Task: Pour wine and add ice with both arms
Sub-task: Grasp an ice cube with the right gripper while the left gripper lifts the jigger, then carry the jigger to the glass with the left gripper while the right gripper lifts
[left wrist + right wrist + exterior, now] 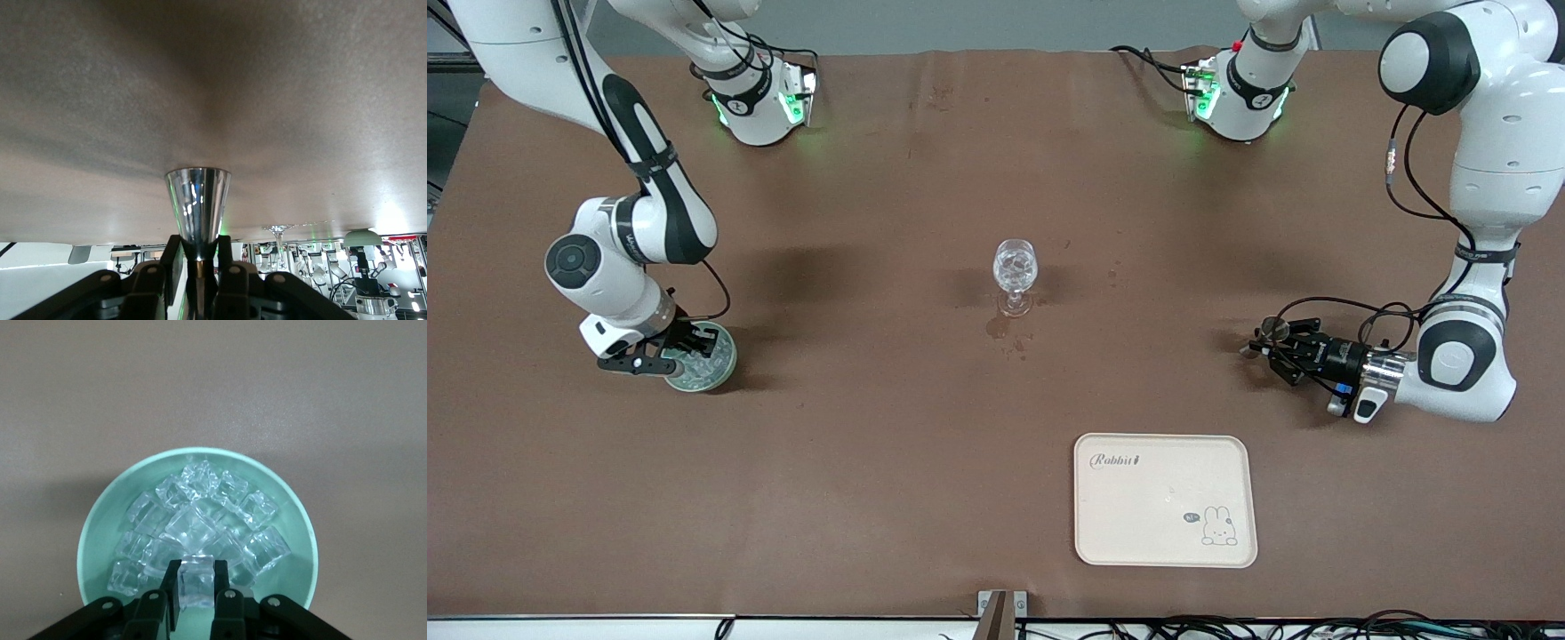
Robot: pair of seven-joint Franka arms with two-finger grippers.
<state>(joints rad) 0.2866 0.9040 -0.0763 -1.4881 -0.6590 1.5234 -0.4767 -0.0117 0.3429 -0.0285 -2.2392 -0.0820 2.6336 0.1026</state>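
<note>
Front view: brown table with a clear stemmed glass standing upright near the middle, some ice visible in its bowl, and a small wet patch on the cloth just nearer the camera than its foot. Cream tray with a rabbit print lies near the camera edge, well apart from the glass. Pale green bowl sits toward the right arm's end of the table; the right gripper is down in it, arm bent steeply over it. Left gripper is low over the table toward the left arm's end, lying roughly level and pointing toward the middle, with a small shiny item at its tip.

Left wrist view: left gripper has its fingers drawn together on the narrow end of a shiny metal cone-shaped cup, wide mouth pointing away from the wrist. The brown table fills most of the frame; the stemmed glass shows small in the distance.

Right wrist view: green bowl holds a heap of ice cubes. Right gripper has its fingers clamped on one ice cube at the edge of the heap, cube sitting squarely between the two pads.
</note>
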